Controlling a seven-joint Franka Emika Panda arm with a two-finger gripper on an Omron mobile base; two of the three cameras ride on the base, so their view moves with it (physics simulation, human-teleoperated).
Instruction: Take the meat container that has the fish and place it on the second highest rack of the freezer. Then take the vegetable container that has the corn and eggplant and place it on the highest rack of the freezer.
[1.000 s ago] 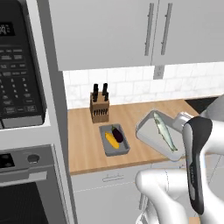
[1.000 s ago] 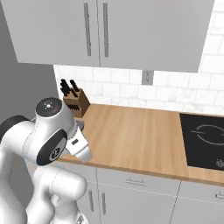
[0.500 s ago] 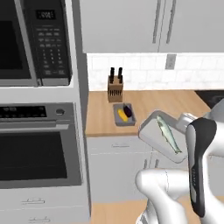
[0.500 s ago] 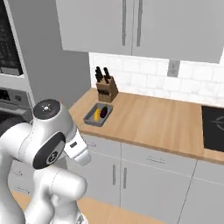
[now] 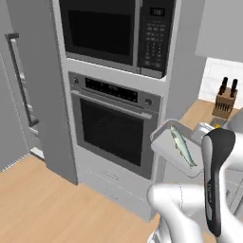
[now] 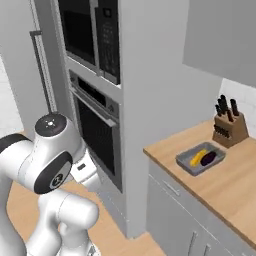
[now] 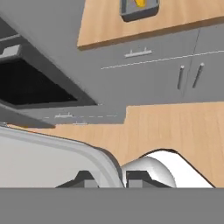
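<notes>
The meat container (image 5: 176,151) is a pale grey tray held tilted in the air in front of the wall oven, with the slim silvery fish (image 5: 182,146) lying along it. My gripper (image 7: 112,178) is shut on the tray's rim (image 7: 65,146), one dark fingertip on each side of it. The vegetable container (image 6: 201,159) sits on the wooden counter with the yellow corn (image 6: 198,157) and the dark eggplant (image 6: 208,159) side by side. The freezer (image 5: 12,118) stands at the far left with its long dark bar handle (image 5: 20,80). Its rack edges show through the opening beside the door.
A black-glass wall oven (image 5: 111,130) with a microwave (image 5: 114,35) above stands between the freezer and the counter (image 6: 220,185). A knife block (image 6: 229,124) stands behind the vegetable container. Wooden floor (image 5: 42,209) lies open in front of the freezer.
The whole picture has swung left from the counter to the oven and freezer, so the camera has moved. The fish tray stays in my grip.
</notes>
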